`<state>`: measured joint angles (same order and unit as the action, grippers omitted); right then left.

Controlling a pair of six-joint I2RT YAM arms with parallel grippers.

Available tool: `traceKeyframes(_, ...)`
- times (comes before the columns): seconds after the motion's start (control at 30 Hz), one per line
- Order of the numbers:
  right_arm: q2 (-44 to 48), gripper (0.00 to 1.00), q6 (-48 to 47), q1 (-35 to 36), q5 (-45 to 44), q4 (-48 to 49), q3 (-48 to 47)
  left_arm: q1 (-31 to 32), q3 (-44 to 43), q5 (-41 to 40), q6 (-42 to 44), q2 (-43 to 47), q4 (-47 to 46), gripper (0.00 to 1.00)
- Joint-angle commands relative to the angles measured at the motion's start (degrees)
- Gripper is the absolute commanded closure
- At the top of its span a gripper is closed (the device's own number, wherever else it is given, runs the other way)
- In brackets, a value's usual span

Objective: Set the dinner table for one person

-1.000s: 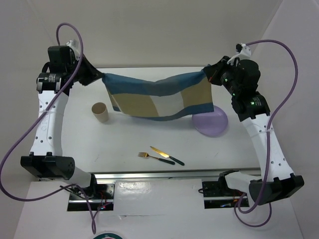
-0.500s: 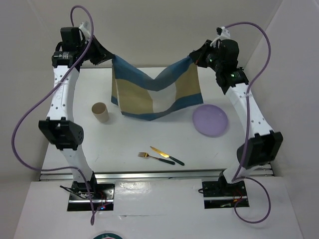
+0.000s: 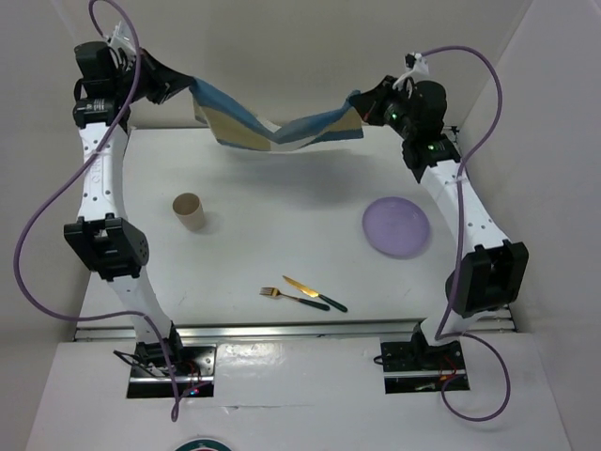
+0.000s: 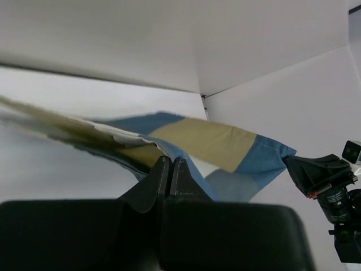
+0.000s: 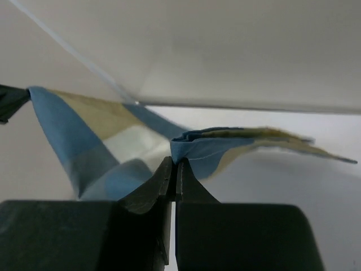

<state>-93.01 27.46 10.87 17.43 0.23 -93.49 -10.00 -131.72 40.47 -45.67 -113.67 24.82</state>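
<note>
dinner table (image 3: pixel 282 249) long axis left-right | left pincer (image 4: pixel 171 162), right pincer (image 5: pixel 174 164) clamped on placemat (image 3: pixel 272 132) ends

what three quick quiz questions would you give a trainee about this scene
1. True or false: the placemat lies flat on the dinner table.
2. The plate is: A red, B purple, C green.
3. Fill in: the fork lies beside the ____.
Key: 1 false, the left gripper and right gripper hold it in the air; 2 B; 3 knife.
</note>
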Motion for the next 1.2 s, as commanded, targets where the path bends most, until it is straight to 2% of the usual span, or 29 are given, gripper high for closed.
traceKeyframes(0.0, 6.60, 1.00, 0.22, -0.41, 2.25, 5.21, 9.35, -0.37, 9.70, 4.01, 1.18, 7.22, -4.08, 1.00)
traceKeyframes(0.03, 8.96, 1.00, 0.22, -0.41, 2.26, 5.22, 12.43, -0.37, 13.21, 4.00, 2.42, 8.71, -3.47, 1.00)
traceKeyframes(0.07, 9.95, 1.00, 0.22, -0.41, 2.87, 5.22, 18.46, -0.37, 21.42, 3.40, 3.21, 10.20, -3.46, 1.00)
traceKeyframes(0.13, 11.88, 1.00, 0.22, 1.07, 3.75, 4.44, 24.38, -0.37, 29.64, 3.39, 5.14, 14.69, -4.52, 1.00)
traceKeyframes(0.17, 14.06, 1.00, 0.22, 1.86, 4.36, 3.65, 30.85, -0.37, 32.81, 3.39, 6.02, 15.49, -4.52, 0.97)
traceKeyframes(0.2, 14.96, 0.97, -0.30, 2.65, 5.50, 3.64, 33.87, -0.37, 37.28, 2.26, 7.34, 16.10, -2.25, 0.82)
traceKeyframes(0.23, 15.75, 0.84, -0.91, 4.49, 6.47, 2.59, 36.69, -0.37, 38.89, 1.03, 9.96, 16.11, -0.66, 0.46)
traceKeyframes(0.3, 17.07, 0.43, -2.93, 7.65, 4.56, -1.88, 42.24, -0.37, 39.96, -3.44, 12.61, 16.11, 3.11, 0.25)
traceKeyframes(0.33, 17.07, 0.19, -2.94, 10.46, 3.41, -3.55, 43.38, -0.37, 39.96, -4.77, 14.97, 15.33, 6.87, 0.10)
traceKeyframes(0.4, 17.69, 0.13, -2.94, 12.15, -0.97, -8.39, 44.80, -0.37, 36.38, -8.37, 17.01, 14.45, 10.67, 0.06)
traceKeyframes(0.5, 18.83, 0.11, -2.94, 12.15, -4.32, -11.65, 44.55, -0.37, 32.76, -11.36, 18.42, 13.91, 13.85, 0.06)
traceKeyframes(0.53, 19.44, 0.15, -2.94, 12.15, -6.25, -11.66, 44.54, 0.32, 32.23, -11.99, 19.03, 13.91, 14.46, 0.06)
traceKeyframes(0.57, 19.45, 0.24, -2.94, 12.15, -6.88, -11.66, 43.49, 1.46, 32.23, -12.77, 19.04, 13.91, 15.16, 0.08)
traceKeyframes(0.67, 15.00, 0.52, -2.41, 12.15, -8.03, -11.66, 39.10, 5.23, 33.80, -15.15, 19.04, 13.91, 15.17, 0.22)
traceKeyframes(0.7, 12.53, 0.72, -1.72, 12.15, -8.55, -12.87, 35.26, 6.47, 36.16, -16.46, 19.04, 13.91, 14.48, 0.31)
traceKeyframes(0.73, 9.55, 0.80, -1.71, 12.15, -8.55, -14.28, 32.70, 7.70, 37.31, -17.43, 18.34, 13.39, 13.42, 0.37)
traceKeyframes(0.77, 6.04, 0.90, -1.02, 12.15, -8.55, -16.29, 29.63, 10.24, 38.54, -18.57, 17.47, 12.08, 12.46, 0.52)
traceKeyframes(0.8, -1.31, 0.96, -1.01, 12.15, -9.25, -20.23, 23.51, 11.57, 39.43, -20.41, 16.59, 11.20, 11.84, 0.57)
traceKeyframes(0.83, -4.86, 1.00, -0.49, 12.15, -9.26, -21.75, 20.83, 12.89, 39.44, -23.74, 16.58, 9.88, 11.31, 0.57)
traceKeyframes(0.87, -10.99, 1.00, 0.13, 12.15, -9.26, -23.33, 18.20, 15.42, 39.44, -26.12, 15.97, 6.74, 11.30, 0.45)
traceKeyframes(0.93, -15.16, 1.00, 0.13, 12.15, -9.26, -24.92, 13.44, 17.64, 38.83, -32.00, 15.00, 3.73, 12.10, 0.34)
traceKeyframes(1.0, -19.20, 1.00, 1.80, 12.68, -7.25, -24.93, 12.02, 19.84, 38.82, -34.83, 12.63, -0.30, 10.88, 0.33)
traceKeyframes(1.17, -22.21, 1.00, 3.47, 12.68, -6.44, -23.00, 13.94, 22.04, 40.13, -37.03, 10.96, -3.67, 7.88, 0.40)
